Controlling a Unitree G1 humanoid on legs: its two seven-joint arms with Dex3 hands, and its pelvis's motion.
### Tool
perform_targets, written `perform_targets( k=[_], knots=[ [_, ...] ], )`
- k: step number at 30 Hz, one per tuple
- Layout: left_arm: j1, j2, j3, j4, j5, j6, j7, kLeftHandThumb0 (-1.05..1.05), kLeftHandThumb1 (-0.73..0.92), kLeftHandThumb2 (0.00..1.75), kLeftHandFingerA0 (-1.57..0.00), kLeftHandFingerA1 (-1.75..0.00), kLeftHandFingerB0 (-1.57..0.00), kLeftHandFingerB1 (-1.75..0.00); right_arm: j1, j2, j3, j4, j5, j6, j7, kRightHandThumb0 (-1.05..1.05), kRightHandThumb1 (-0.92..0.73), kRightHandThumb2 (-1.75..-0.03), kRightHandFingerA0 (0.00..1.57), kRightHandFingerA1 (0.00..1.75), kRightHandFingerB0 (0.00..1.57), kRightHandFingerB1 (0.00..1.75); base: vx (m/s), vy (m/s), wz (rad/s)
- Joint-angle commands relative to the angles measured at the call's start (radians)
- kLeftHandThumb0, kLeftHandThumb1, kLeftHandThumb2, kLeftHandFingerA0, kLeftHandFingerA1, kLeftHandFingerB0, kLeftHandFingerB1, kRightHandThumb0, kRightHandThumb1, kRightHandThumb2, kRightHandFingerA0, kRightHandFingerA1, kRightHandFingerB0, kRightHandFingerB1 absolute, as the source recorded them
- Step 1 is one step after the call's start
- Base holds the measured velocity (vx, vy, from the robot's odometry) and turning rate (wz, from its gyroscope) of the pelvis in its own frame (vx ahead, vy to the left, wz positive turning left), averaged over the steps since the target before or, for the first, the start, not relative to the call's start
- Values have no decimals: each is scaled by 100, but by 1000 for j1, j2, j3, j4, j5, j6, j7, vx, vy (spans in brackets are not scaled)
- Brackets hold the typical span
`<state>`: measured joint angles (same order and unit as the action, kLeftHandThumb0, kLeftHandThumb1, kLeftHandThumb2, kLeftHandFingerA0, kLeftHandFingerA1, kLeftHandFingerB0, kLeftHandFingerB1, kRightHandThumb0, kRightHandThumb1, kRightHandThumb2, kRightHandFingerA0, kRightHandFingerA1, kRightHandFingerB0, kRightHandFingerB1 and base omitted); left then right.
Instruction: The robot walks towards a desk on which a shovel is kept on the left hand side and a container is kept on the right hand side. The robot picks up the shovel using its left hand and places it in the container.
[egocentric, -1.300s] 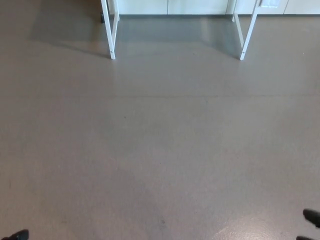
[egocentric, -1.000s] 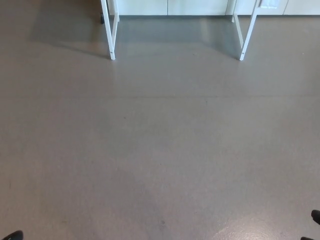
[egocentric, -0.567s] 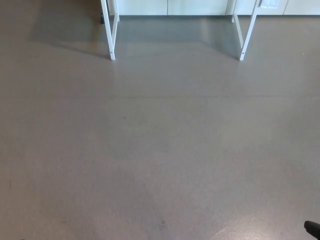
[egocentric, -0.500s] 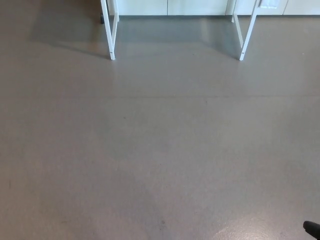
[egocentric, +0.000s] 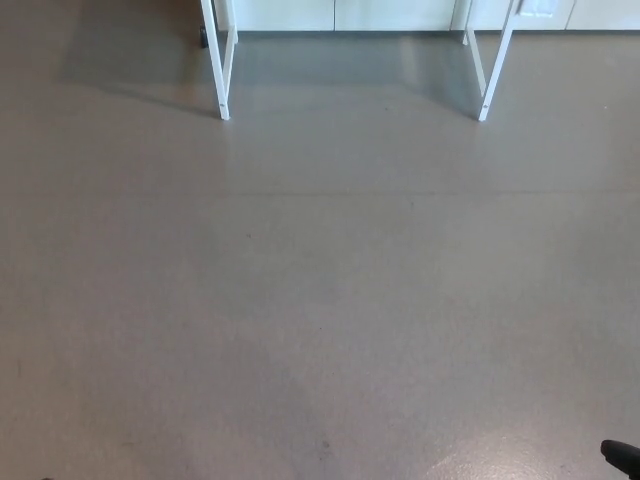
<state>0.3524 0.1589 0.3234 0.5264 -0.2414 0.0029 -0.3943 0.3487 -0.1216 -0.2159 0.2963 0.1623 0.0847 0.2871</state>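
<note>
You are looking down at a grey-brown floor (egocentric: 320, 300) that fills nearly the whole head view. Finish: smooth, matte, with a faint seam line running across at about the upper third and a pale glare patch near the bottom edge, right of centre. A darker shadow band lies on the floor at the top, between and around the desk legs.

Desk: only two white legs show, left leg (egocentric: 224, 70) and right leg (egocentric: 492, 75), both standing on the floor near the top edge. The desk top is out of frame, so the shovel and the container cannot be seen; their places cannot be told from here.

Behind the legs, along the top edge, pale cabinet fronts (egocentric: 340, 14) meet the floor.

Right hand (egocentric: 622, 457): a small black part at the bottom right corner, above the floor. Fingers: cannot tell, too little shows. Left hand: out of frame.
</note>
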Motion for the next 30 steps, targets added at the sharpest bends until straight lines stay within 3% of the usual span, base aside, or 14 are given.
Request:
perform_targets(
  k=[1, 3, 4, 11, 12, 13, 14, 23, 24, 25, 26, 27, 29, 30],
  knots=[
    [13, 18, -3, -5, 9, -54, -1, -26, 63, 59, -40, -38, -31, -31, 5, -12, 2, 7, -7, -43, -6, 7, -43, -86, 47, 66, 28, 56, 0, 0, 0],
    [15, 17, -4, -10, 11, -48, 7, -26, 64, 59, -39, -38, -32, -31, 6, -14, 5, 13, -11, -51, -6, 9, -61, -57, 53, 60, 36, 48, 0, 0, 0],
    [16, 17, -4, -13, 11, -47, 8, -25, 64, 59, -38, -37, -32, -31, 4, -15, 5, 13, -9, -45, -7, 8, -43, -86, 47, 66, 29, 57, 0, 0, 0],
    [23, 21, -9, -17, 13, -55, 1, -26, 63, 59, -37, -37, -30, -31, 11, -18, 14, 11, -21, -55, -14, 9, -61, -57, 54, 60, 38, 48, 2, 0, -1],
    [22, 22, -10, -12, 15, -59, 3, -27, 62, 59, -38, -37, -30, -31, 9, -19, 15, 13, -22, -53, -14, 8, -43, -86, 48, 66, 30, 56, 155, -20, -4],
    [22, 22, -11, -13, 16, -60, 6, -27, 62, 58, -38, -37, -31, -31, 9, -20, 16, 16, -23, -58, -13, 9, -61, -58, 54, 59, 37, 48, 97, -1, 3],
    [23, 22, -9, -15, 11, -57, 6, -27, 61, 58, -39, -37, -31, -31, 3, -18, 13, 27, -14, -58, -5, 9, -43, -86, 48, 67, 29, 56, -50, -36, 13],
    [19, 29, -15, -9, 10, -62, 8, -26, 61, 58, -39, -38, -31, -31, -4, -26, 31, 39, -35, -68, -14, 8, -43, -86, 49, 67, 29, 56, 3, 108, 3],
    [22, 29, -17, -14, 11, -62, 8, -26, 61, 59, -40, -38, -32, -31, -4, -27, 35, 41, -43, -73, -18, 8, -60, -57, 57, 60, 38, 47, 136, 337, -43],
    [22, 31, -20, -10, 18, -68, 11, -27, 62, 59, -41, -38, -32, -31, -6, -29, 36, 49, -43, -78, -15, 7, -42, -85, 51, 67, 29, 56, 126, 397, -2],
    [28, 30, -20, -20, 15, -62, 10, -25, 63, 59, -39, -38, -31, -31, -6, -28, 36, 51, -39, -78, -12, 8, -43, -85, 50, 67, 29, 56, 184, 438, -53],
    [29, 30, -21, -24, 12, -60, 9, -25, 63, 59, -38, -38, -31, -31, -5, -27, 37, 50, -36, -78, -11, 8, -61, -57, 57, 60, 38, 47, 175, 421, -22],
    [29, 32, -25, -24, 17, -60, 17, -26, 62, 59, -40, -38, -32, -31, -3, -32, 43, 52, -46, -86, -12, 7, -60, -57, 57, 60, 38, 47, 122, 229, 1],
    [30, 32, -28, -29, 21, -57, 27, -27, 62, 59, -41, -38, -32, -31, -5, -33, 44, 54, -48, -85, -14, 7, -43, -85, 52, 68, 29, 56, 130, 147, 2]
  ],
)
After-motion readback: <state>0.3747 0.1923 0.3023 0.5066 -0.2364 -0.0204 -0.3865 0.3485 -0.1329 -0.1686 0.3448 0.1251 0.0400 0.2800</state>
